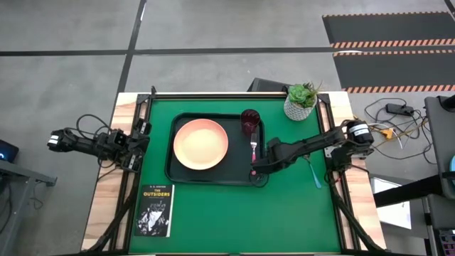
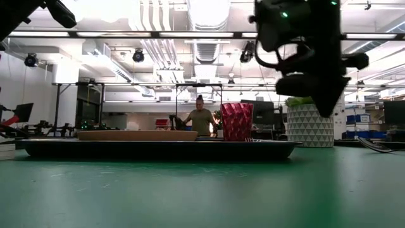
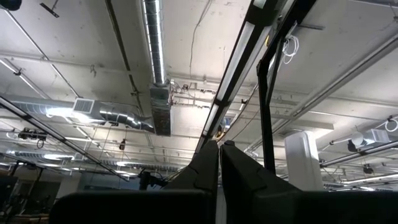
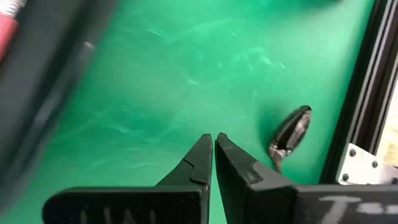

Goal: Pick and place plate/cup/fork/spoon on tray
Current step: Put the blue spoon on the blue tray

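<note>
The tray (image 1: pixel 213 174) is my landmark, lying near the middle of the green desk (image 1: pixel 213 213). On it the plate (image 1: pixel 201 144) sits flat in the middle-left part, the cup (image 1: pixel 249 121) stands upright in the far right corner, and the fork (image 1: pixel 253 148) lies along the tray's right side, red handle away from the cup's end. From desk height the cup (image 2: pixel 236 121) rises above the tray's rim and the plate shows as a low tan slab beside it.

By my judgement three of the four things are placed. What is left is the spoon (image 1: pixel 313 173), which lies on the bare desk well to the right of the tray, blue handle pointing toward the near edge. My right wrist camera shows its silver bowl (image 4: pixel 292 132) close to the desk's black frame.

My right tool (image 1: pixel 257 169) hovers at the tray's near right corner, just beyond the fork's end. It is clenched and empty: the fingers (image 4: pixel 200 163) meet at their tips with nothing between them. My left tool (image 3: pixel 219 155) is likewise clenched on nothing, pointing up at the ceiling, its arm parked beyond the tray's left side at the desk's edge.

Outside the work, a potted plant (image 1: pixel 301 101) stands beyond the tray's far right corner and a black book (image 1: pixel 154 210) lies off its near left corner.
</note>
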